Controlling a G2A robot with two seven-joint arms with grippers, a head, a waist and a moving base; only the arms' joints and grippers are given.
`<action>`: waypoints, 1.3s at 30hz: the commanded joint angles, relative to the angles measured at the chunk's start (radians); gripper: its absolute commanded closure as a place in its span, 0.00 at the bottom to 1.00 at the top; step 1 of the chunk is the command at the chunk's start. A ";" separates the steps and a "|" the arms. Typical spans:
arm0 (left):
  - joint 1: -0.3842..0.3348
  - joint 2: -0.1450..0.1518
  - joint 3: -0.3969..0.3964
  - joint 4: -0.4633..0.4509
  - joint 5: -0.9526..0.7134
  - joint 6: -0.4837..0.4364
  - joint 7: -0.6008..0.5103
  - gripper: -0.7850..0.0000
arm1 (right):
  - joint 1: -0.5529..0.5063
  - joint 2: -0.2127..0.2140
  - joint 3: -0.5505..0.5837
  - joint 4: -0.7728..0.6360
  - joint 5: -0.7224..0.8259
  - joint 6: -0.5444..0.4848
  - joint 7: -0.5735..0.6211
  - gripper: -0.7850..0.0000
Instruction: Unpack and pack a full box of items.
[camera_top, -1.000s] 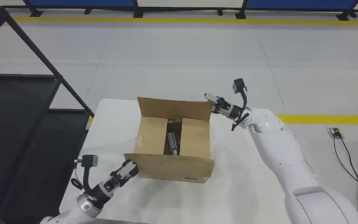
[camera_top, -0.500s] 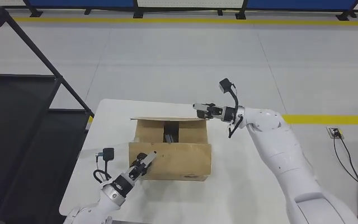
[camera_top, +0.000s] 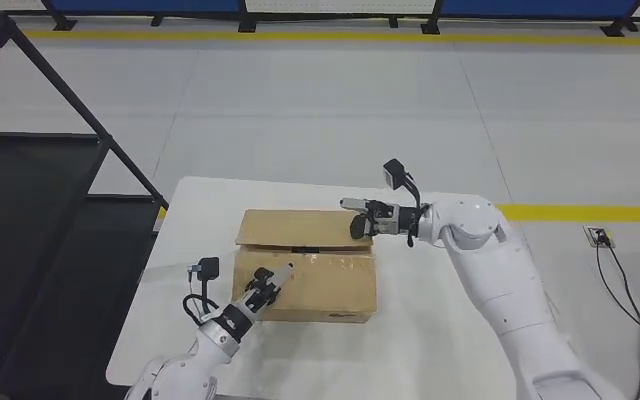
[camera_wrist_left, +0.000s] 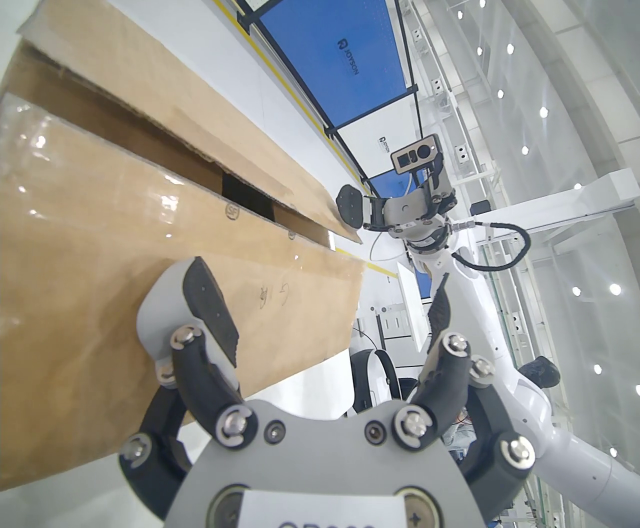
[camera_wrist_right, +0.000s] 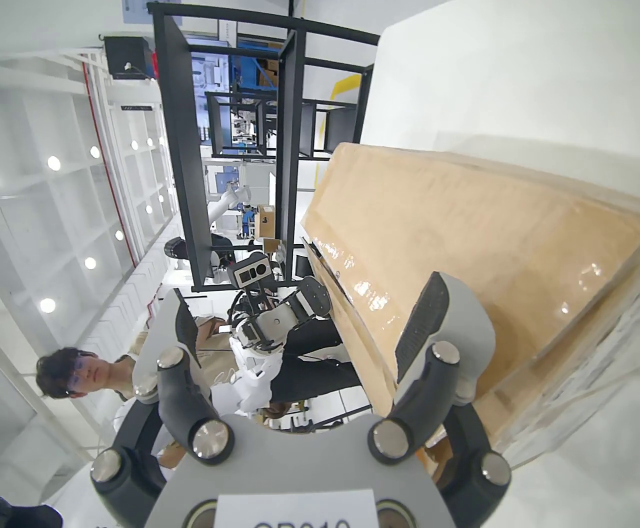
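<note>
A second ago the box (camera_top: 305, 265) stood wide open, with its two long flaps sticking up and out, and I could see right down into it. Now both flaps are folded down over the top. The far flap (camera_top: 300, 228) lies almost flat, and the near flap (camera_top: 310, 262) has come up and over to meet it. Only a thin dark gap (camera_wrist_left: 245, 195) is left between them in the middle.

The box sits in the middle of the white tabletop (camera_top: 430, 330), in about the same spot as before.

The right claw (camera_top: 355, 215) swung in from the far corner and now sits at the right end of the far flap. Its fingers are spread apart and hold nothing; one finger looks to be resting on the cardboard. The left claw (camera_top: 268, 283) came up from the near edge of the tabletop and now sits by the near flap. It is spread wide too, with nothing in it, and one pad is against the flap.

So I think the packing is nearly over and this is the closing part. The flaps may need one more push to lie flat, or they could spring back up.
</note>
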 joint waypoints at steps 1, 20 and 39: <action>-0.010 -0.002 0.013 0.008 0.022 0.011 0.011 0.00 | -0.007 0.000 -0.003 -0.007 0.013 0.031 0.005 0.00; -0.015 -0.018 0.017 0.007 -0.003 -0.027 0.102 0.00 | -0.102 0.016 -0.042 -0.121 -0.003 0.049 0.008 0.00; 0.168 -0.001 -0.285 -0.012 -0.237 -0.111 0.113 0.00 | -0.135 0.024 -0.027 -0.159 -0.005 0.000 -0.032 0.00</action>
